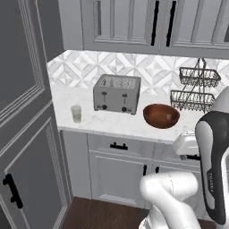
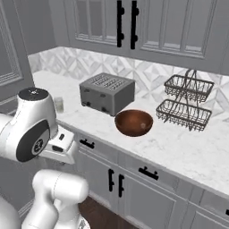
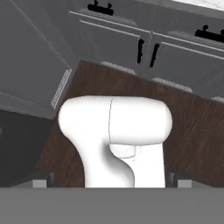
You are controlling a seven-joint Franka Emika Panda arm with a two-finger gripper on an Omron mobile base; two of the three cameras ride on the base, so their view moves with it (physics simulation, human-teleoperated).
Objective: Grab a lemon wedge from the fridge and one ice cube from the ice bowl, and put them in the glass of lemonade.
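Two task items stand on the white marble counter [image 1: 134, 127], well apart. Far left in the left base view: tall dark grey panelled doors [image 1: 24, 116] with a black handle low down; whether this is the fridge cannot be told. Just right of them, near the counter's front left corner, the glass of lemonade [image 1: 76, 113], upright, pale liquid inside. In the right base view it shows partly behind the arm's upper joint [image 2: 58, 105].

Next along, a grey four-slot toaster [image 1: 116, 94], set back toward the patterned backsplash. Right of the toaster and nearer the counter edge, the ice bowl [image 1: 161, 115], reddish-brown, wide and shallow, close to the toaster but not touching. Contents not discernible from either base view; seen from the right its inside looks dark and bare [image 2: 133, 122].

Further right, a two-tier wire basket rack [image 1: 195, 89], against the wall. Light grey upper cabinets with black handles run above; drawers and doors with black pulls below the counter.

No lemon wedge visible anywhere.

Gripper [image 3: 113, 186]: hand camera points down at the dark wood floor [image 3: 192, 127] and lower cabinet fronts. The two finger tips sit at the far left and right corners of that view, spread wide, nothing between them.
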